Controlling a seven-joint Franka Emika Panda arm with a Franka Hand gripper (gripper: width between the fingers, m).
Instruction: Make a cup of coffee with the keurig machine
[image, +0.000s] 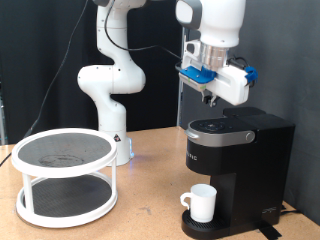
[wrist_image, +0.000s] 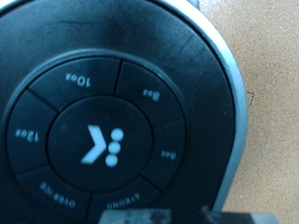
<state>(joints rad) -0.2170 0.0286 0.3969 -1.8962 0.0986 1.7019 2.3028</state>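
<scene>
The keurig machine (image: 235, 160) stands at the exterior view's right on the wooden table (image: 150, 215), lid down. A white two-tier rack (image: 65, 175) sits well apart at the left. The gripper (image: 211, 98) hangs just above the lid's round button panel (wrist_image: 103, 140); whether its jaws are spread or pressed together I cannot tell. The cup (image: 201, 202) rests on the drip base
</scene>
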